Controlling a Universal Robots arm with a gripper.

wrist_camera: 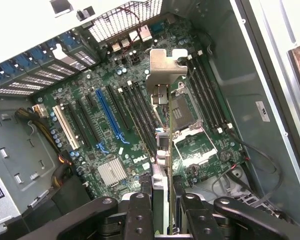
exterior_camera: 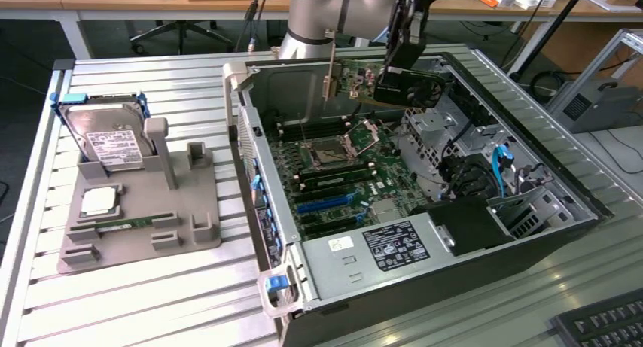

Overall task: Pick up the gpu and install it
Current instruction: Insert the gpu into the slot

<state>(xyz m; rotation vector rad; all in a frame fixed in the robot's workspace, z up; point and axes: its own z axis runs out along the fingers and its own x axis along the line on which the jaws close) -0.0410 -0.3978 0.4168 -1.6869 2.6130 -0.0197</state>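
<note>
We saw tool (wrist_camera: 165,202) clamped on gpu (wrist_camera: 164,67), held edge-down above motherboard (wrist_camera: 110,125); power-supply label (exterior_camera: 400,245) unreadable to us.

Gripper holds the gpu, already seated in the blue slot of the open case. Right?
No, not seated. The gripper holds the gpu clear above the motherboard of the open case; the blue slot is empty. The wrist view shows it.

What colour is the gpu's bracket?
Silver; the bracket of the gpu shows best in the wrist view.
</note>
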